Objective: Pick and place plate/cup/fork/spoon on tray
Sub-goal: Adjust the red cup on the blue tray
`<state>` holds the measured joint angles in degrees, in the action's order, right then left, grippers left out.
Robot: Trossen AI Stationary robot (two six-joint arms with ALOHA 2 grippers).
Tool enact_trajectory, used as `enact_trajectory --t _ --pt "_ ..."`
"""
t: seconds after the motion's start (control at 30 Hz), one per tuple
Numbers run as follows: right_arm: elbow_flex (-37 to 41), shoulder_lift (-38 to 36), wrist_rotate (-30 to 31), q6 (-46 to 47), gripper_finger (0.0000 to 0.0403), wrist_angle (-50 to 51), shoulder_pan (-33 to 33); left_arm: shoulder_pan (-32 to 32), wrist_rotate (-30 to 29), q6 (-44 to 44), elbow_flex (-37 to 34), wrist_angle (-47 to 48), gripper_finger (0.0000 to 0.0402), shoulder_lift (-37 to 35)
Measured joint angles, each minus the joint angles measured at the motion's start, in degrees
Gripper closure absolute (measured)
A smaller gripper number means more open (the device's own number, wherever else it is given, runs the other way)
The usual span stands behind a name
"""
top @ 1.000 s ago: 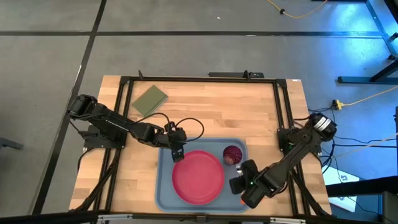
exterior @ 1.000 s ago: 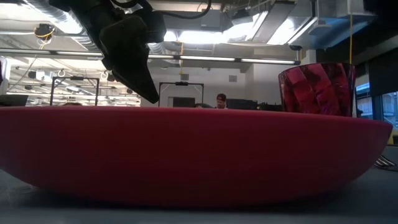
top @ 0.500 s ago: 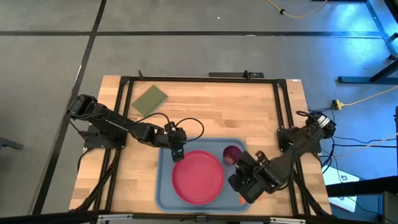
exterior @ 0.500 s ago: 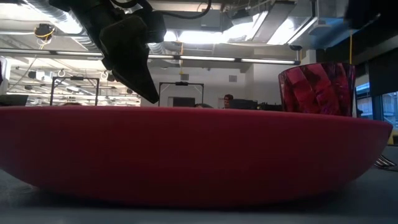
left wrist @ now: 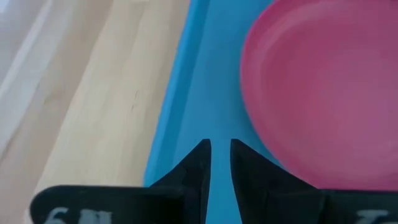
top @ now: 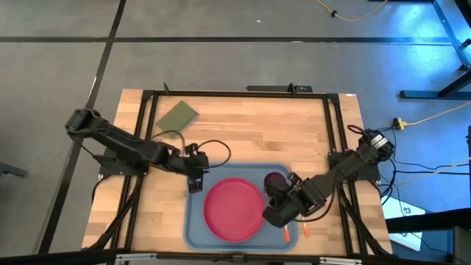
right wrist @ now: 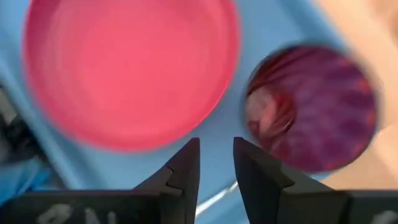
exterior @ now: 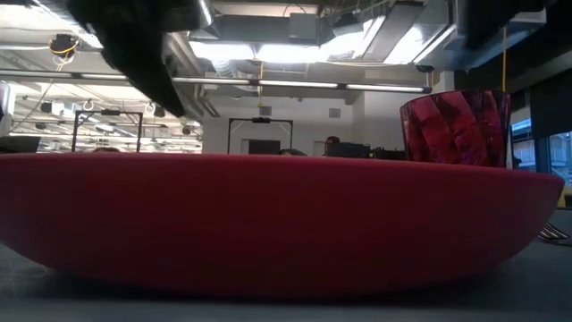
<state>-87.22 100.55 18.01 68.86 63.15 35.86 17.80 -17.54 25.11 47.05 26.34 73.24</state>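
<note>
Wooden table [top: 250,132], blue tray [top: 193,228], glossy magenta-pink plate [top: 234,209], dark red cup [top: 274,180]

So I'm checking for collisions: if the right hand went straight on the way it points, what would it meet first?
Most likely the bare tray floor in the gap between the plate and the cup. The right hand points down into that strip, though depth is hard to judge.
</note>
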Motion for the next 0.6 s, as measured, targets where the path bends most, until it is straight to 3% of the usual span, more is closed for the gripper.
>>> enact_trajectory --t 0.23,0.6 --pt "0.5 1.37 -2.88 2.8 0.0302 -0.85 2.57 2.62 -3.8 2.04 -4.53 -0.01 0.0347 -7.95" --pt "0.52 5.87 -2.2 1.5 0.0302 0.13 2.41 4.16 -4.48 3.28 -6.06 -0.23 0.0347 -9.34"
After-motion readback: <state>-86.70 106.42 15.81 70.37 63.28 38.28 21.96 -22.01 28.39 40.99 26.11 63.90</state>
